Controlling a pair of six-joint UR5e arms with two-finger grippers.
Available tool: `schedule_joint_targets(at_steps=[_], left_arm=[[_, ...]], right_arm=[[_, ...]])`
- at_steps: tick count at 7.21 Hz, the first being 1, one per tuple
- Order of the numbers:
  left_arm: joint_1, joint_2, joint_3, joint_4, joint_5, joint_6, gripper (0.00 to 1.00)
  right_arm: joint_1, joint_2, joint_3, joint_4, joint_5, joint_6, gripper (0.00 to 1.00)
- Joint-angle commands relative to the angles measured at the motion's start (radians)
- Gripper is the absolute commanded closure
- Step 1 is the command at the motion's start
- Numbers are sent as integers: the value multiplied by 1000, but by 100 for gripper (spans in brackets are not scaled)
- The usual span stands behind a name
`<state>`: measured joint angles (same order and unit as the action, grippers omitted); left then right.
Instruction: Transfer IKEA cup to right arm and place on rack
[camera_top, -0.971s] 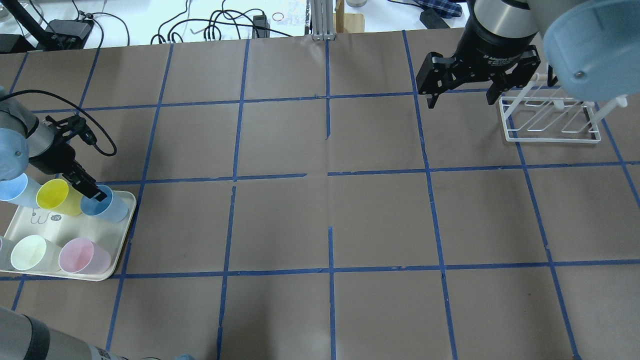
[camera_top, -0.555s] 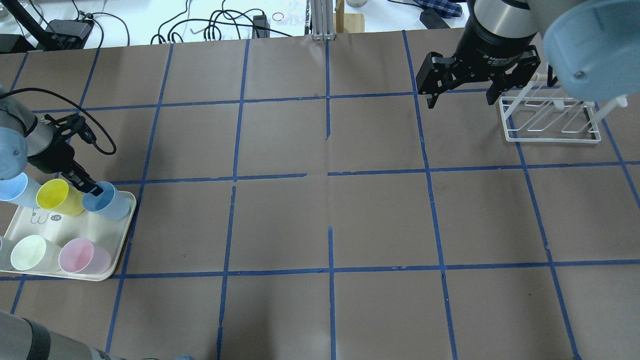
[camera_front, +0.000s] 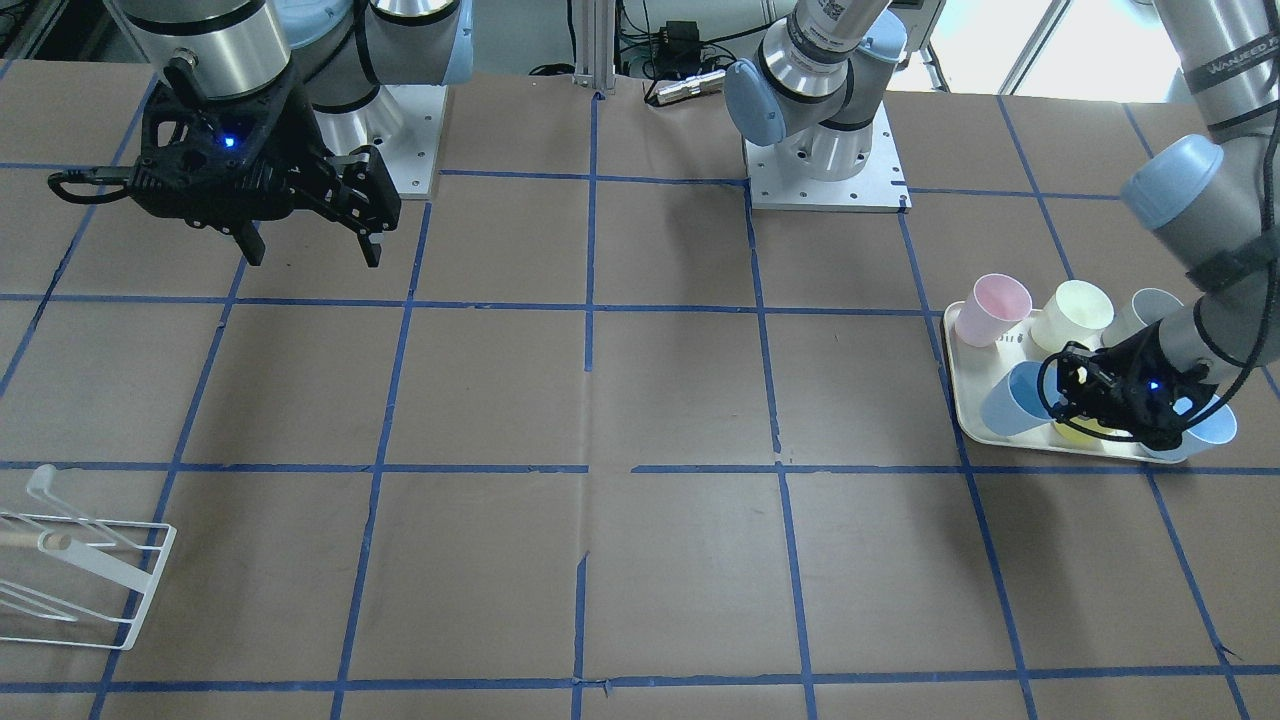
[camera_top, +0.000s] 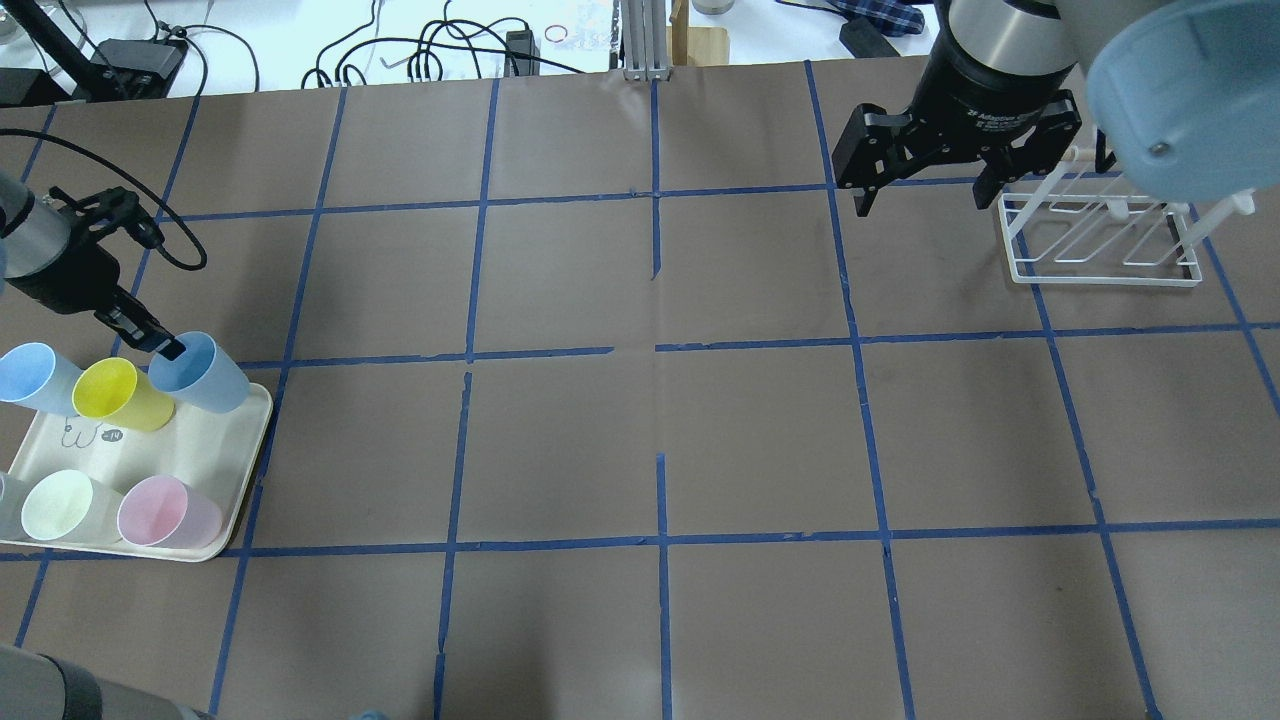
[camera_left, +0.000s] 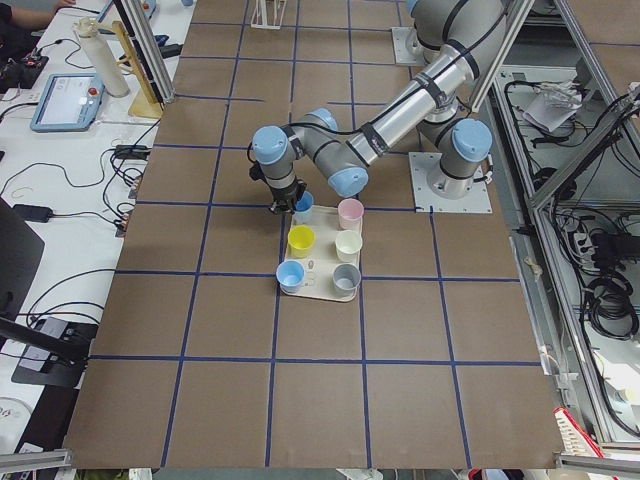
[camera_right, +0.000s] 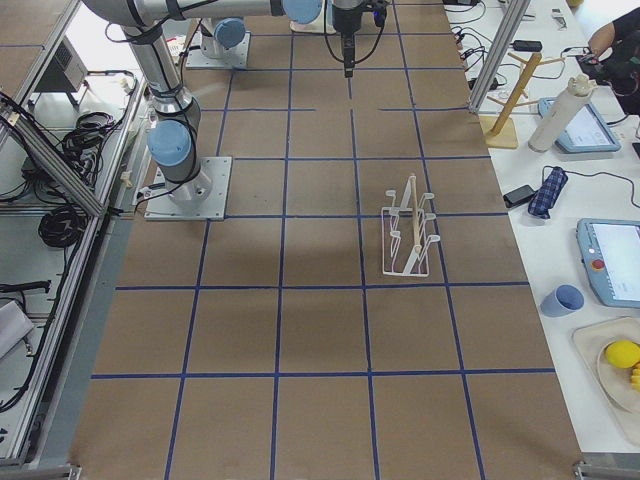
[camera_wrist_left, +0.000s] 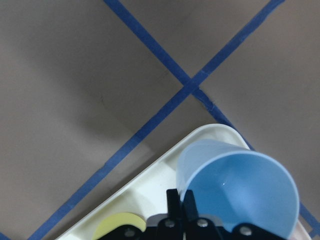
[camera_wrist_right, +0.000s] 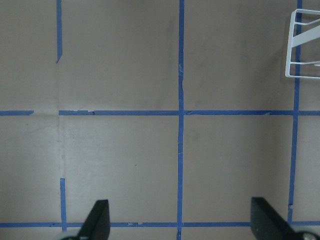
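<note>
The pale-blue IKEA cup hangs tilted over the far right corner of the cream tray. My left gripper is shut on its rim, one finger inside and one outside. The left wrist view shows the cup pinched at its rim by the fingers. In the front view the cup is beside the left gripper. My right gripper is open and empty, hovering just left of the white wire rack. The rack also shows in the front view and the right wrist view.
On the tray stand a yellow cup, a second light-blue cup, a pale-green cup, a pink cup and a grey cup. Brown paper with blue tape lines covers the table between tray and rack.
My left gripper has closed on the pale-blue cup and moved up a little. The right arm has not moved.
</note>
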<state>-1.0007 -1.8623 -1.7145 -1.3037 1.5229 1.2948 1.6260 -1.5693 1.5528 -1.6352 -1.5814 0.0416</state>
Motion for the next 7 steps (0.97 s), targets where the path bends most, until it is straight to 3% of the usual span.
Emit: schedule_joint_targets(at_steps=[1,3,5,7], left_arm=[[-18,60,102,-258,-123,-96,100],[-100,106,118,-398,-287,-274,100],[-194,139,96,-469,-514,-476,100],[-280,163,70,-547,-774,-537,100]], right_arm=[[0,0,0,0,0,-2,0],[-9,3,-2,2,1,-6,0],[-18,5,-14,-6,1,-9,0],[-69,3,-40,0,38,-11,0]])
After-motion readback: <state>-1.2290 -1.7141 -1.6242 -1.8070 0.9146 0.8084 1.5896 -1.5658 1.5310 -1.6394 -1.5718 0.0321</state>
